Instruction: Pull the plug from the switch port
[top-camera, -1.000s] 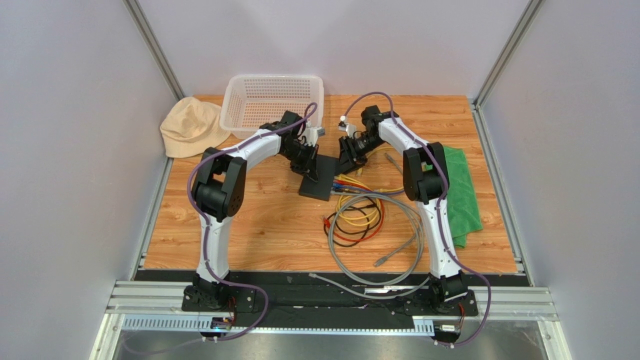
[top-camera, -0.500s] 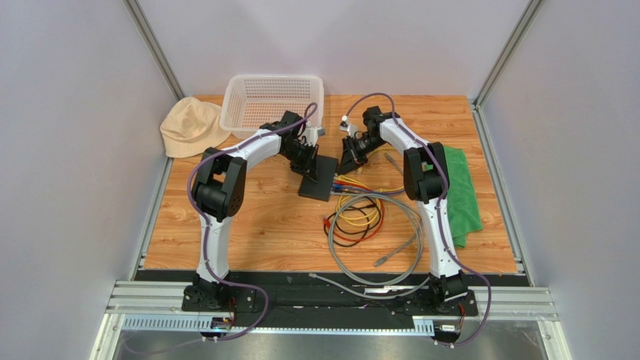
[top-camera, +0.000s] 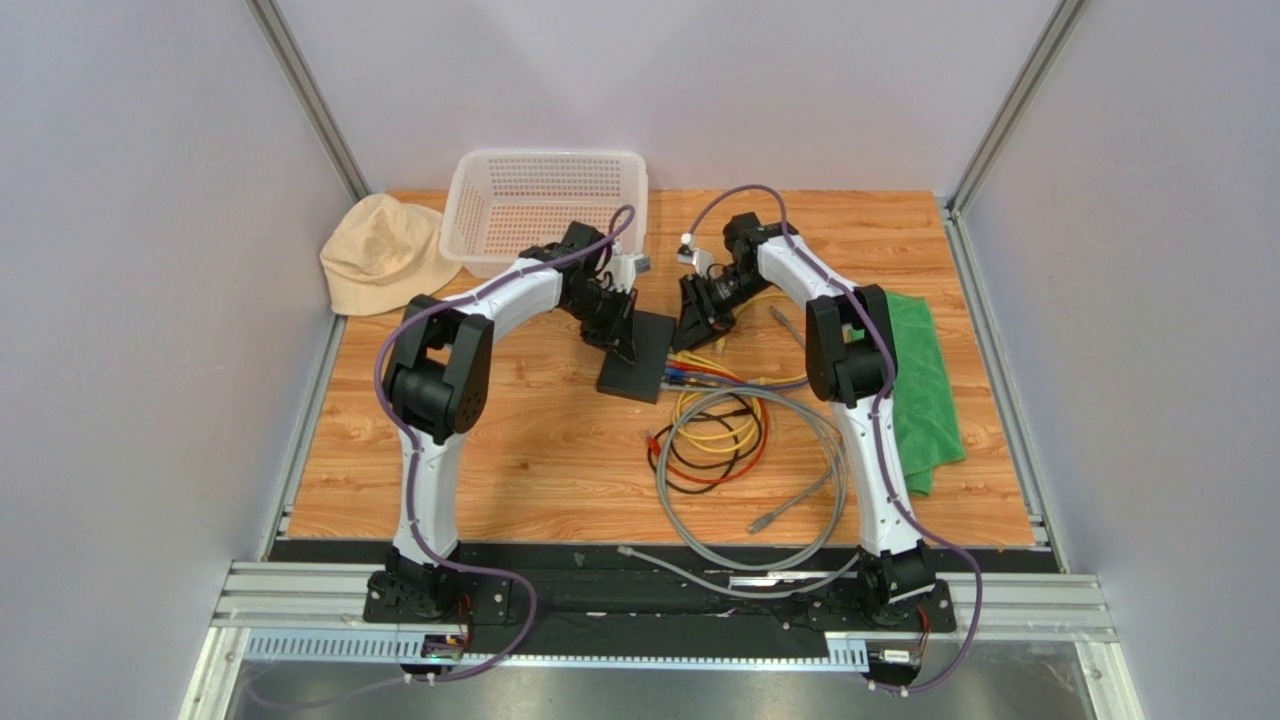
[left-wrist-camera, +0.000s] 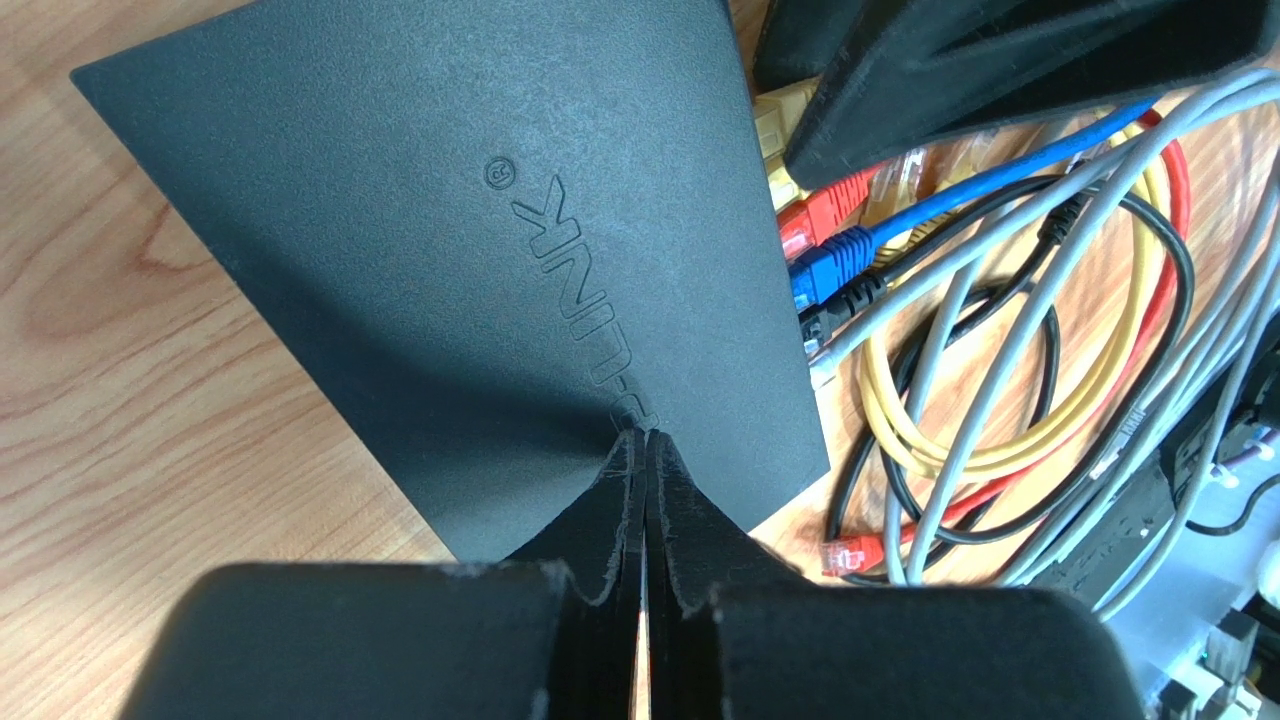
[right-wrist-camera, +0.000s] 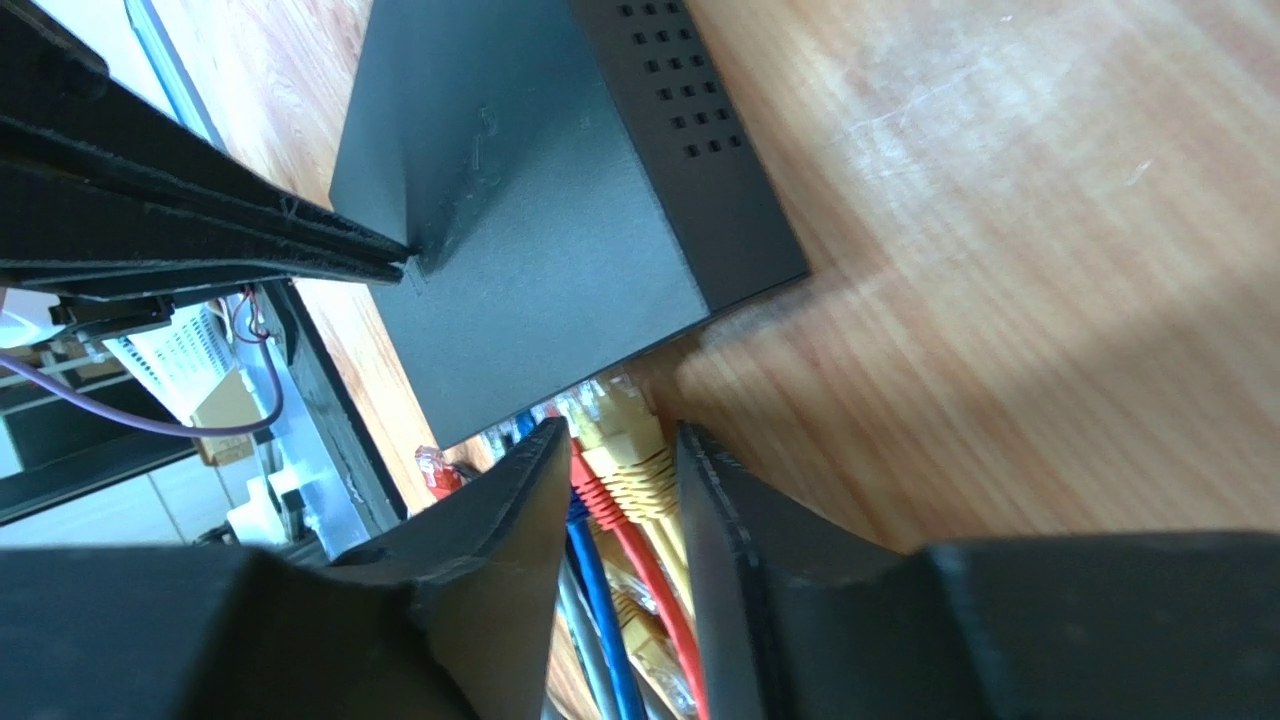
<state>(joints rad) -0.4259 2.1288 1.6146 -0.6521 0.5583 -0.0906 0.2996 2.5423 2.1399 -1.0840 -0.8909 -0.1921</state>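
The matte-black switch (top-camera: 637, 360) lies flat on the wooden table, mid-back. In the left wrist view its top (left-wrist-camera: 451, 225) fills the frame, with red, blue and yellow plugs at its right edge. My left gripper (left-wrist-camera: 648, 437) is shut, and its tips press down on the switch top. My right gripper (right-wrist-camera: 621, 431) stands at the port edge of the switch (right-wrist-camera: 526, 225). Its jaws are part open round a yellow plug (right-wrist-camera: 639, 450), with a red plug (right-wrist-camera: 597, 488) beside it. A blue cable (right-wrist-camera: 589, 563) runs under the fingers.
A white basket (top-camera: 549, 203) and a beige hat (top-camera: 383, 255) sit at the back left. A green cloth (top-camera: 924, 390) lies at the right edge. Coiled grey (top-camera: 751, 495), yellow, red and black cables (top-camera: 714, 438) lie in front of the switch.
The right gripper has narrowed very slightly at the port edge. The left arm and the switch have not visibly moved.
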